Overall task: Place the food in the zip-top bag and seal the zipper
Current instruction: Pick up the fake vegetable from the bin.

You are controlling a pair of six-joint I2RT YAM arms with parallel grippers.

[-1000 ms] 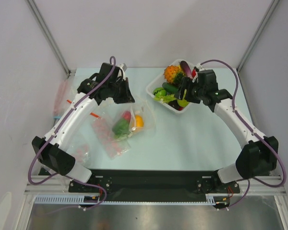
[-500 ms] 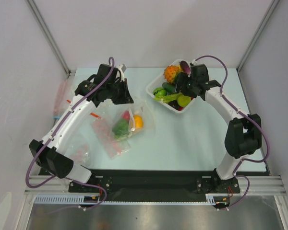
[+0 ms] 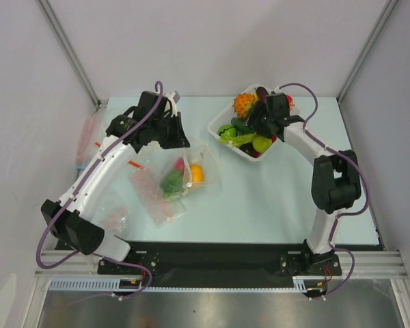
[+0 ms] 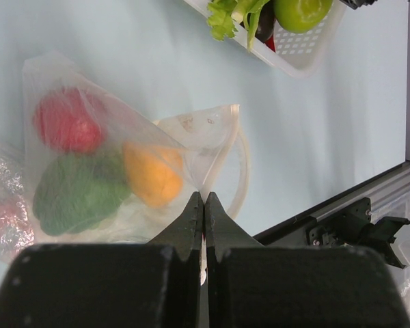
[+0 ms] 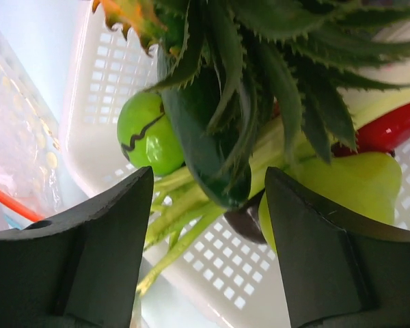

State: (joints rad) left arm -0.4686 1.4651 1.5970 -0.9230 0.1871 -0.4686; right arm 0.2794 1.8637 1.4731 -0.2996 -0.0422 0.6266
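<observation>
The clear zip-top bag [image 3: 203, 176] lies mid-table holding a red piece [image 4: 65, 123], a dark green piece [image 4: 78, 195] and an orange piece [image 4: 150, 174]. My left gripper [image 3: 180, 141] is shut on the bag's upper edge; in the left wrist view [image 4: 204, 198] the plastic [image 4: 198, 133] rises into the closed jaws. My right gripper [image 3: 255, 128] is open over the white tray [image 3: 217, 123]. In the right wrist view [image 5: 208, 181] a dark green cucumber [image 5: 205, 137] hangs between the fingers, untouched. The zipper strip cannot be made out.
The tray [image 5: 102, 75] also holds a light green fruit [image 5: 147, 133], a pale green pepper [image 5: 355, 184], a red chili [image 5: 389, 130], green stalks and a pineapple [image 3: 244, 104]. A packet with pink-red blobs [image 3: 154, 195] and a thin red strip [image 3: 133, 164] lie left of the bag.
The right arm has folded in toward the tray and its gripper has moved lower over the food. The left gripper has stayed shut on the bag's edge.
</observation>
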